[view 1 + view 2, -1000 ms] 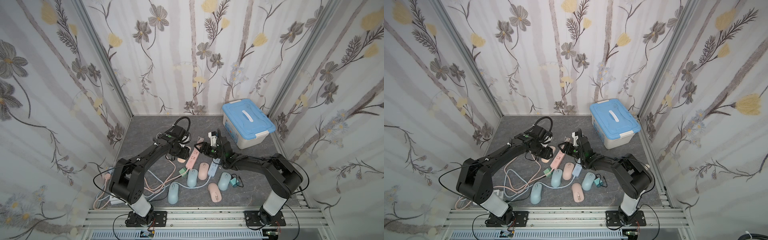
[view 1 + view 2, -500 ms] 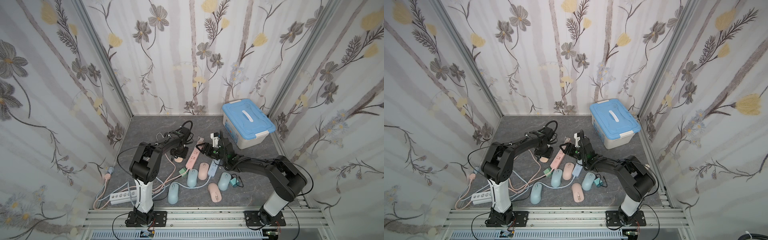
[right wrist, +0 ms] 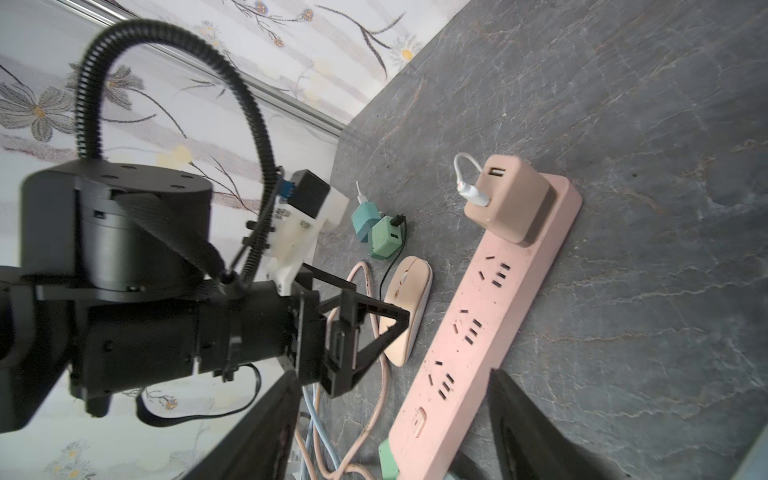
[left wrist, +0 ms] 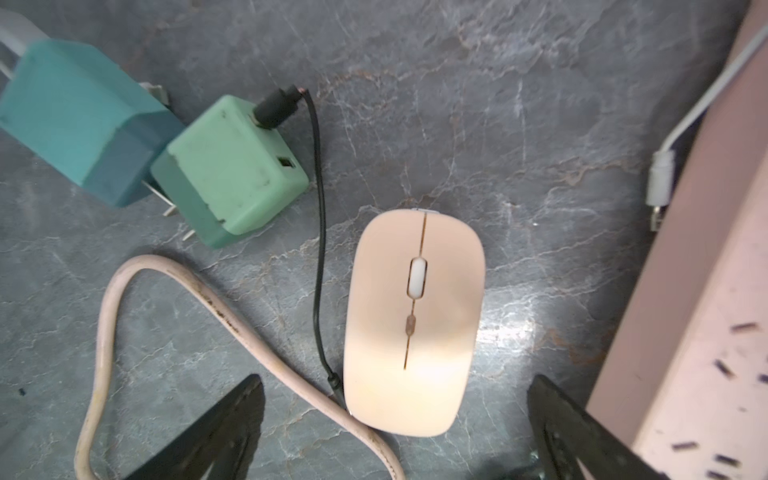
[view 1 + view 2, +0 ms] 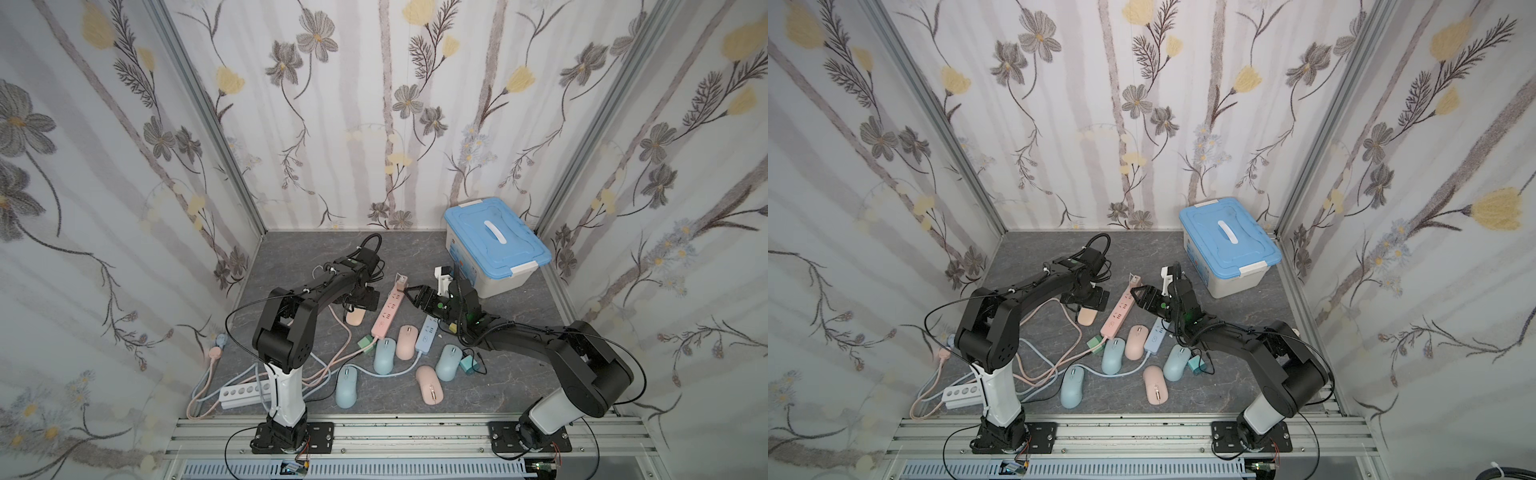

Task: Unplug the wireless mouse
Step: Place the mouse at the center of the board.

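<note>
white power strip [image 5: 245, 397]: far left by the rail, cords trailing off it; only the top views caught it
left gripper [image 4: 395, 386]: jaws spread wide, nothing in them; its wrist cam showed bare grey tabletop [image 4: 498, 104] between the right finger and the mouse; in both top views it was just a black lump sitting over the mouse
wireless mouse [image 4: 415, 324]: the peach one, lying flat between the left fingers, just left of the pink strip; both top views gave only its near half
black cable [image 4: 319, 208]: ran from the light green charger [image 4: 232, 174] down to the mouse's edge; couldn't tell if that end was seated; too thin to follow from above
teal charger [image 4: 79, 120]: right up against the green one, both lying loose on the tabletop; both wrist cams had them, I couldn't find them from above
pink power strip [image 3: 478, 324]: beige charger [image 3: 505, 199] plugged in at its far end with a white lead; the right wrist cam showed that best
right gripper [image 3: 392, 372]: jaws apart, pink strip showing between the fingers in its wrist cam; nothing clamped
blue-lidded box [image 5: 494, 241]: back right corner, lid on; top views only
</note>
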Robot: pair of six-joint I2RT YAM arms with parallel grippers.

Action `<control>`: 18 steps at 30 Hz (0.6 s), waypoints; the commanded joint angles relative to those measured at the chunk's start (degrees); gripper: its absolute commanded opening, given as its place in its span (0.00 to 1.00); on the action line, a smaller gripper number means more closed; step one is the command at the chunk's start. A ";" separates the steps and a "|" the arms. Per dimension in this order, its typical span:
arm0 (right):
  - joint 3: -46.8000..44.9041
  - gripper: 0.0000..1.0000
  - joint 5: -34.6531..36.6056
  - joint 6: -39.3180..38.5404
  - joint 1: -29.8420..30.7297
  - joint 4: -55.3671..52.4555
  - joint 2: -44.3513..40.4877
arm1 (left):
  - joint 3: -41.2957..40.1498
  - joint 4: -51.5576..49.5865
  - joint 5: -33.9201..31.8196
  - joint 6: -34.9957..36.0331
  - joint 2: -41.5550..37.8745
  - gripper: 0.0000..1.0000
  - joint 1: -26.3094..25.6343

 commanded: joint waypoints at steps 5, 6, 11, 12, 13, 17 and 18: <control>-2.41 0.72 1.77 0.17 -1.42 1.83 -2.15 | -1.02 3.11 6.00 -4.39 -5.03 1.00 -0.01; -2.69 0.72 2.05 0.09 -1.57 1.73 -2.53 | -1.14 3.72 6.97 -5.03 -5.32 1.00 -0.03; -3.52 0.72 3.49 -0.26 -2.84 -0.58 -3.70 | -1.84 7.70 10.61 -7.95 -5.03 0.93 -2.03; -3.68 0.72 3.54 -0.27 -2.96 -0.64 -3.78 | -1.69 8.20 10.51 -8.04 -4.50 0.92 -2.79; -4.06 0.72 3.60 -0.27 -3.12 -0.54 -3.86 | -1.20 8.67 10.31 -8.13 -3.76 0.91 -3.79; -5.26 0.72 3.36 -0.18 -3.71 -0.34 -4.14 | 1.10 9.12 8.31 -8.82 0.48 0.79 -6.89; -5.44 0.72 3.34 -0.18 -3.78 -0.32 -4.18 | 1.70 8.98 7.58 -8.75 1.62 0.77 -7.74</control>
